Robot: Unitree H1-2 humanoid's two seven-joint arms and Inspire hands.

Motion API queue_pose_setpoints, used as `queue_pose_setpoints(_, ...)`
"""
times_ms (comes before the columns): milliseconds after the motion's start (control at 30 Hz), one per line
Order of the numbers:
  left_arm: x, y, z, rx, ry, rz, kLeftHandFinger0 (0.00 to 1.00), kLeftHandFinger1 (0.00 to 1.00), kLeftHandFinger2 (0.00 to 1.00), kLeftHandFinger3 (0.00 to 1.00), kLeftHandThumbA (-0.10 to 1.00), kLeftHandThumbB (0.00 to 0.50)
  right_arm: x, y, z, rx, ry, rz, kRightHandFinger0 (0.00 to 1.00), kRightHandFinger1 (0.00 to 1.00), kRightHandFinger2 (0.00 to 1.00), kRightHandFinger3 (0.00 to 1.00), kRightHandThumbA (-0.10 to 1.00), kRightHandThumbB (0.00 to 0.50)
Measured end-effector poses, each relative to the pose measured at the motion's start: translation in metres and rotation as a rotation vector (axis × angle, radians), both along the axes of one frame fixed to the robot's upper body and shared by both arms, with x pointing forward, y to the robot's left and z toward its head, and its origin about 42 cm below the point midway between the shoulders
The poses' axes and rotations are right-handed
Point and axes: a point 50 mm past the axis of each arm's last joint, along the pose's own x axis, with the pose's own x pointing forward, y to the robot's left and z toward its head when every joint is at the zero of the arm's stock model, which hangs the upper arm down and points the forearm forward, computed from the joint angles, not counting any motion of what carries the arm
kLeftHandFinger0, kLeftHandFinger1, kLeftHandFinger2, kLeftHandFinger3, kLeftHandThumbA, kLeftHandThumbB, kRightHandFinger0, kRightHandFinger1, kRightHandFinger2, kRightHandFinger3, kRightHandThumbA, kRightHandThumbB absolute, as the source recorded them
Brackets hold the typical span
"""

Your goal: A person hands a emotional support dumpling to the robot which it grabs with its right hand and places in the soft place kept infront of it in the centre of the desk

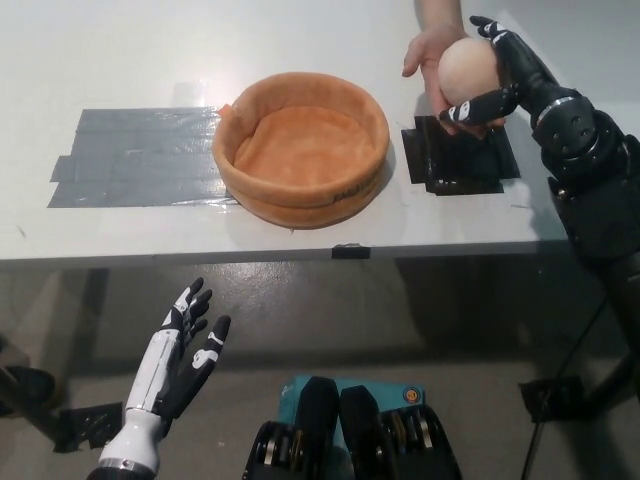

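Right hand [497, 72] grips dumpling [467, 70]; basket [300, 150] label unreadable.

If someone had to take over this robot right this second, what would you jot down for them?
Right hand: black, raised at the desk's far right, fingers around the dumpling, which a person's hand also holds.
Left hand: white, open, resting below the desk edge at lower left.
Soft orange basket: centre of the desk, nothing in it.
Done: the robot has reached the dumpling.
Left: the person lets go, then carry the dumpling left and set it inside the basket.
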Motion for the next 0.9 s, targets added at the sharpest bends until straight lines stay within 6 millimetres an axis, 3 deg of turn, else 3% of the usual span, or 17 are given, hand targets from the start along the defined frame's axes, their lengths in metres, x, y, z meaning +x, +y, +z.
queue_pose_setpoints(33,0.000,0.000,0.000,0.000,0.000,0.000,1.00,1.00,1.00,1.00,0.73,0.000,0.002,-0.002,-0.002,0.001,0.008,-0.014,0.57,0.72,0.66,0.46,-0.09,0.182)
queue_pose_setpoints(67,0.000,0.000,0.000,0.000,0.000,0.000,1.00,1.00,1.00,1.00,0.73,0.000,0.003,-0.003,-0.003,0.003,0.010,-0.025,0.43,0.59,0.56,0.49,-0.10,0.181)
queue_pose_setpoints(100,0.000,0.000,0.000,-0.001,-0.001,-0.001,1.00,1.00,1.00,1.00,0.73,0.000,0.003,-0.004,-0.004,0.013,0.002,-0.041,0.54,0.70,0.65,0.53,-0.10,0.180)
queue_pose_setpoints(133,0.001,0.000,0.001,-0.001,-0.003,-0.001,1.00,1.00,1.00,1.00,0.73,0.000,0.003,-0.005,-0.005,0.020,-0.007,-0.053,0.48,0.63,0.55,0.54,-0.10,0.179)
queue_pose_setpoints(233,0.003,-0.001,0.002,-0.001,-0.008,-0.002,1.00,1.00,1.00,1.00,0.74,0.000,0.004,-0.004,-0.004,0.035,-0.044,-0.077,0.05,0.20,0.25,0.79,-0.10,0.173)
queue_pose_setpoints(333,0.004,-0.001,0.003,-0.001,-0.012,-0.004,1.00,1.00,1.00,1.00,0.76,0.000,0.003,-0.001,-0.002,0.055,-0.076,-0.095,0.00,0.15,0.28,0.93,-0.10,0.173)
queue_pose_setpoints(433,0.004,-0.001,0.004,0.000,-0.013,-0.004,1.00,1.00,1.00,1.00,0.76,0.000,0.003,0.000,-0.001,0.066,-0.094,-0.110,0.21,0.39,0.50,0.70,-0.10,0.173)
queue_pose_setpoints(467,0.004,-0.001,0.004,-0.001,-0.013,-0.004,1.00,1.00,1.00,1.00,0.76,0.000,0.003,0.000,-0.001,0.072,-0.103,-0.120,0.26,0.43,0.51,0.65,-0.10,0.173)
queue_pose_setpoints(533,0.004,-0.001,0.004,-0.001,-0.013,-0.004,1.00,1.00,1.00,1.00,0.76,0.000,0.003,0.000,0.000,0.078,-0.111,-0.131,0.33,0.49,0.57,0.73,-0.10,0.172)
queue_pose_setpoints(600,0.004,-0.001,0.004,-0.001,-0.013,-0.004,1.00,1.00,1.00,1.00,0.76,0.000,0.003,-0.001,0.001,0.083,-0.119,-0.139,0.40,0.58,0.66,0.64,-0.10,0.173)
queue_pose_setpoints(633,0.004,-0.001,0.004,-0.001,-0.013,-0.004,1.00,1.00,1.00,1.00,0.76,0.000,0.003,-0.002,0.001,0.085,-0.125,-0.142,0.31,0.47,0.56,0.65,-0.10,0.173)
queue_pose_setpoints(667,0.004,-0.001,0.004,-0.001,-0.013,-0.004,1.00,1.00,1.00,1.00,0.76,0.000,0.003,-0.002,0.002,0.088,-0.130,-0.144,0.18,0.32,0.40,0.54,-0.10,0.164)
queue_pose_setpoints(700,0.004,-0.001,0.004,-0.001,-0.013,-0.004,1.00,1.00,1.00,1.00,0.76,0.000,0.003,-0.002,0.003,0.096,-0.139,-0.146,0.12,0.26,0.39,0.52,-0.10,0.163)
queue_pose_setpoints(733,0.004,-0.001,0.004,-0.001,-0.013,-0.004,1.00,1.00,1.00,1.00,0.76,0.000,0.002,-0.002,0.005,0.112,-0.148,-0.148,0.00,0.04,0.21,0.38,-0.10,0.152)
queue_pose_setpoints(800,0.004,-0.001,0.004,-0.001,-0.013,-0.004,1.00,1.00,1.00,1.00,0.76,0.000,0.002,-0.003,0.009,0.158,-0.164,-0.151,0.00,0.07,0.37,0.52,-0.10,0.162)
queue_pose_setpoints(833,0.004,-0.001,0.004,-0.001,-0.013,-0.004,1.00,1.00,1.00,1.00,0.76,0.000,0.001,-0.003,0.014,0.212,-0.175,-0.155,0.00,0.19,0.59,0.70,-0.10,0.171)
queue_pose_setpoints(900,0.004,-0.001,0.004,-0.001,-0.013,-0.004,1.00,1.00,1.00,1.00,0.75,0.000,0.001,-0.005,0.018,0.298,-0.184,-0.160,0.00,0.27,0.68,0.79,-0.10,0.190)
